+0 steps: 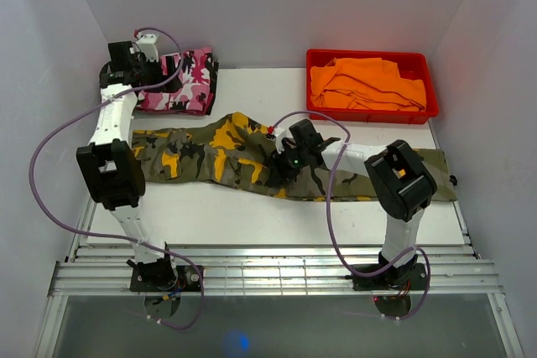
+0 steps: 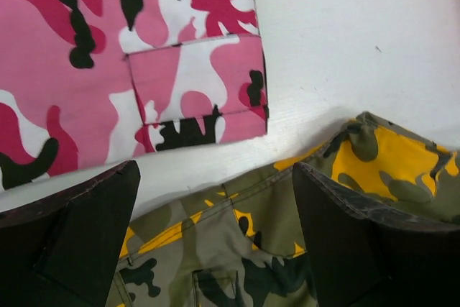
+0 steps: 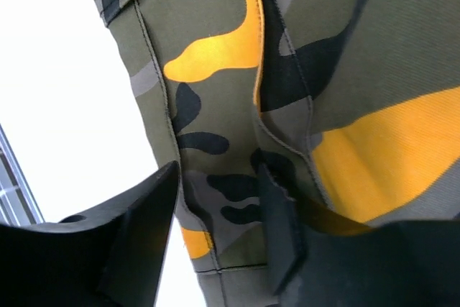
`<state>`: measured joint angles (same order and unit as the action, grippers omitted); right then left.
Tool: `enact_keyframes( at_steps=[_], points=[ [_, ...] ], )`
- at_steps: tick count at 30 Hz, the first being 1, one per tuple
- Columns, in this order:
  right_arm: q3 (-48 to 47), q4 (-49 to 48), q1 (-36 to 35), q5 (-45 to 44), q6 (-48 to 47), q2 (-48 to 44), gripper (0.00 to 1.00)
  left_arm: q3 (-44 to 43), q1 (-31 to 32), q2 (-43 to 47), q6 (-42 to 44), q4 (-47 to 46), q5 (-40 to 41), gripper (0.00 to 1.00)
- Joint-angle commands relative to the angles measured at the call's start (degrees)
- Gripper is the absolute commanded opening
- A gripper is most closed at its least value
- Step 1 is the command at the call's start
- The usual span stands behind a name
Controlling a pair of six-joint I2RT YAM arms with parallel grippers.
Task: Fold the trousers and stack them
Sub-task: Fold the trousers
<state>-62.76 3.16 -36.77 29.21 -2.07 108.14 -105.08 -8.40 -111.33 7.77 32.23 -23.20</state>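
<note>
A white surface (image 1: 252, 207) fills the floor of a plain booth, closed in by pale walls (image 1: 277, 6) on three sides. Olive-and-yellow camouflage trousers (image 1: 210, 153) lie flat across its middle, stretched nearly from one side wall to the other. Behind the left end of these trousers, in the far corner, sits a folded pair of pink camouflage trousers (image 1: 180, 81); a narrow strip of bare white separates the two garments. Behind their right end stands a red bin (image 1: 369, 115) holding crumpled orange clothes (image 1: 365, 81). In front of the trousers, past a band of open white, a slatted metal frame (image 1: 277, 274) carries both arm bases, and purple cables (image 1: 38, 173) loop from it up to the wrists.

The left end effector (image 2: 215, 170) hangs with its fingers spread wide over the gap where the olive trousers meet the pink pair, touching neither. The right end effector (image 3: 215, 177) is low at the near hem of the olive trousers, about mid-length, its fingers partly apart with the stitched edge between them; whether they actually pinch the cloth cannot be told.
</note>
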Motion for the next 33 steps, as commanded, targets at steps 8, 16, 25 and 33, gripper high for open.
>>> enact_keyframes(
  at_steps=[8, 16, 25, 33],
  points=[
    [0.80, 21.78, 8.90, -5.74, -10.58, -9.96, 0.81, 28.24, -3.45, 15.96, 3.39, 4.51, 0.17, 0.65],
    [2.55, 27.87, 12.34, -12.33, -19.28, -2.59, 0.83, 40.11, -6.71, 15.35, 4.88, 6.36, 5.80, 0.43],
    [1.77, 28.12, 14.27, -16.64, -25.26, 2.69, 0.71, 37.76, -14.53, 28.17, 13.14, 17.24, -2.54, 0.78],
    [2.55, 30.33, 14.10, -16.38, -27.90, 2.52, 0.63, 36.69, -29.03, 24.24, 20.26, 25.70, -10.80, 0.85]
  ],
)
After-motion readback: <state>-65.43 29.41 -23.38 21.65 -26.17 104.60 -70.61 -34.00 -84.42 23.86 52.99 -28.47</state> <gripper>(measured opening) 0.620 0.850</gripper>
